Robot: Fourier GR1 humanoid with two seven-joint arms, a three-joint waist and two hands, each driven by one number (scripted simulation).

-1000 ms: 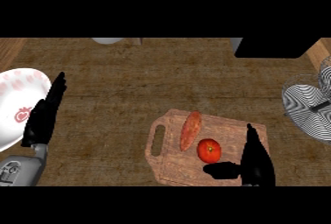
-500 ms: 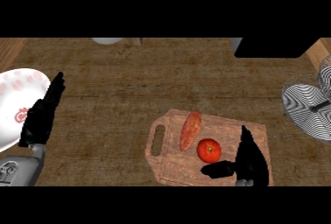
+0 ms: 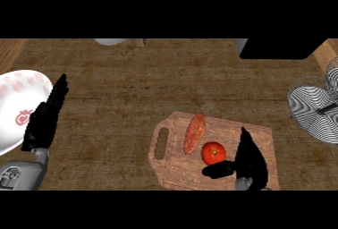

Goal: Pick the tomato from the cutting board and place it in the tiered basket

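Observation:
A red tomato lies on the wooden cutting board at the lower middle of the head view. My right hand stands right beside it on its right, fingers straight and pointing up, thumb reaching under the tomato's lower edge. The hand is open and holds nothing. The tiered basket, a black and white wire thing, sits at the right edge. At the left my left hand rests open, fingers up.
A long reddish sausage lies on the board just above and left of the tomato. A white plate with red print sits at the left edge behind my left hand. A dark box stands at the back right.
My right hand has slid left across the board, closing in on the tomato until its thumb is at the tomato's lower edge. The left hand and the tomato have stayed put.

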